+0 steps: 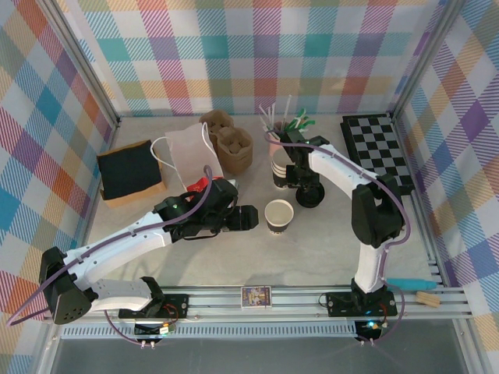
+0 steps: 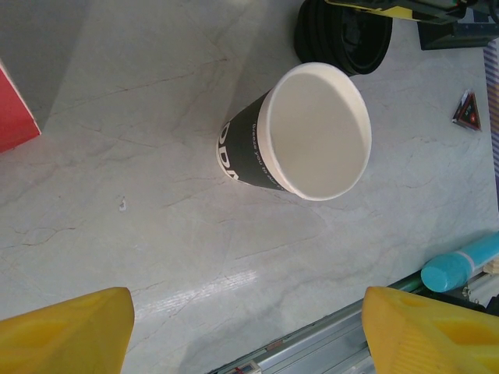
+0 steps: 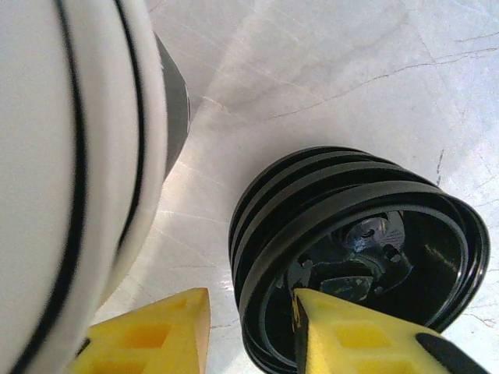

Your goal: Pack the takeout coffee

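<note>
Status: the coffee cup point(image 1: 279, 216) stands upright and lidless on the counter point(image 1: 234, 257), at centre frame in the top view; its interior looks white and empty; no lid is fitted yet

Left gripper point(image 2: 249, 327): jaws spread wide with nothing between them; the cup sits ahead of them, apart, in the upper centre of the left wrist view

Right gripper point(image 3: 249, 312): jaws part-spread astride the wall of the stack of black lids point(image 3: 359, 249), one finger outside and one in the hollow; a strip of counter shows between the outer finger and the stack, so no pinch appears made

Probable faults and causes:

- Multiple pick: the lids are closely nested; jaws closing across several rims would likely lift two or more, or drag the whole stack sideways
- Collision: the stack of paper cups point(image 3: 70, 156) occupies the left side of the right wrist view, just beside the lids; a sideways wrist move would likely topple it
- Cup upset: the cup looks light; an off-centre close by the left jaws could push it over, and a hard close could squash its mouth oval, so a lid would not seat
- Crooked seating: a lid held by one wall tends to hang tilted; pressed onto an unsteadied cup, it may seat on one side or knock the cup down
</note>
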Robot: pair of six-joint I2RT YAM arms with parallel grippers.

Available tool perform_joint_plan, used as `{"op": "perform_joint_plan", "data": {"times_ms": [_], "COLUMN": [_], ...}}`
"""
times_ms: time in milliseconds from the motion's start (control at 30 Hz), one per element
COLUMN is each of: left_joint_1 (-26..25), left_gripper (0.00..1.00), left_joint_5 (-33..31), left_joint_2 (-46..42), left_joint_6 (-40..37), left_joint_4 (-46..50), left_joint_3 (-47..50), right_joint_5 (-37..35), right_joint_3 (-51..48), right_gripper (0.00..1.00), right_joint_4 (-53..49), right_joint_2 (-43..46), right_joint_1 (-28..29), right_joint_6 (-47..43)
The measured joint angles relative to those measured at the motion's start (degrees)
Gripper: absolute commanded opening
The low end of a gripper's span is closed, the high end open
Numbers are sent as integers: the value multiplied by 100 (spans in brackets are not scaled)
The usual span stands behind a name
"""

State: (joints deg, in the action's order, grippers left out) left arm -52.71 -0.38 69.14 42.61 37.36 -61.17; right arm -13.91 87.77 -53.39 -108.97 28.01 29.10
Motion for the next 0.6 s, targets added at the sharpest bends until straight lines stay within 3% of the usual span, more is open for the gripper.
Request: {"op": "perform_joint_plan", "data": {"times_ms": [600], "left_joint_1": [4], "left_gripper": [77], "left_joint_5": [-7], "left_joint_2": [-96], "left_joint_6": [0], "left_joint_4": [17], "left_joint_3": [76], "right_joint_5": [2], "right_joint_3": [0], "right_gripper": [31], "right_joint_4": [66], "right_joint_2": [-170], "right_joint_1": [-11], "right_joint_6": [22]}}
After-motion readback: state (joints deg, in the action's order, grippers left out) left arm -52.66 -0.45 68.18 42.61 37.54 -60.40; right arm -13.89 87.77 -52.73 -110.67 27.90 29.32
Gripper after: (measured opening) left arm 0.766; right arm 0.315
